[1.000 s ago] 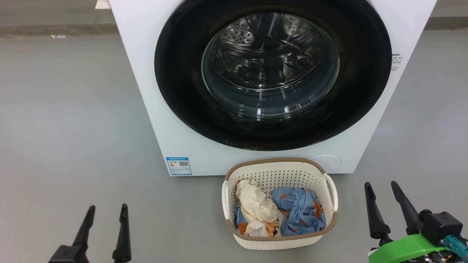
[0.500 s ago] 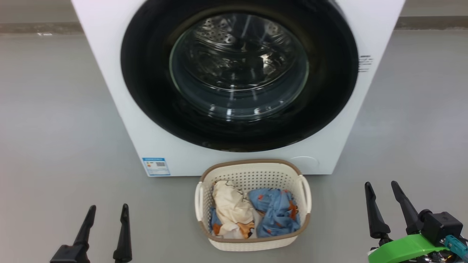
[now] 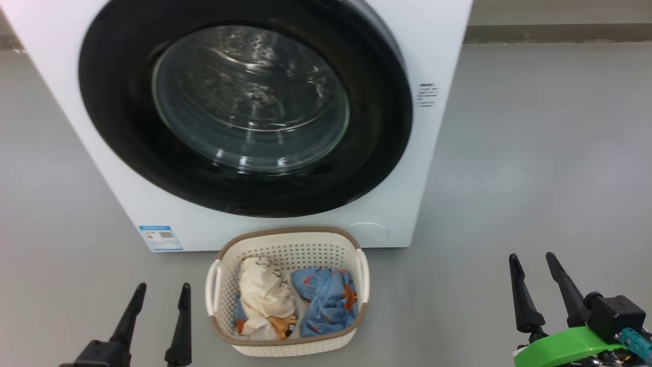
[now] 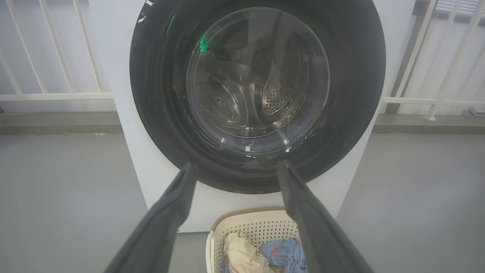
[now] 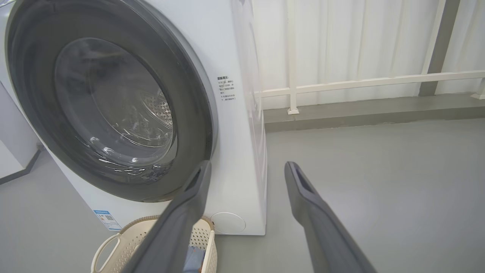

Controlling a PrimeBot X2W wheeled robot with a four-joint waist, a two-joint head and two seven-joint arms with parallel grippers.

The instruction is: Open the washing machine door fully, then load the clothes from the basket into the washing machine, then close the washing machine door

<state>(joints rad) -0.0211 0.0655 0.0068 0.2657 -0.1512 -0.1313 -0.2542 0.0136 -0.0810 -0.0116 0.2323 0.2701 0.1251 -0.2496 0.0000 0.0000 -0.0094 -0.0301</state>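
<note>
While the washing machine door (image 3: pixel 244 112) sits shut on the washing machine (image 3: pixel 438 61), the basket (image 3: pixel 285 232) holds the clothes (image 3: pixel 290 298) on the floor just before the machine, perhaps touching it; left end effector (image 3: pixel 164 286) and right end effector (image 3: pixel 531 256) hover nearer than the machine, fingers apart, empty.

Smooth grey floor (image 3: pixel 535 153). The white washing machine (image 3: pixel 438 61) stands directly on it. The small cream basket (image 3: pixel 290 250) sits on the floor just in front of the machine's base, centre-right of its front.
</note>
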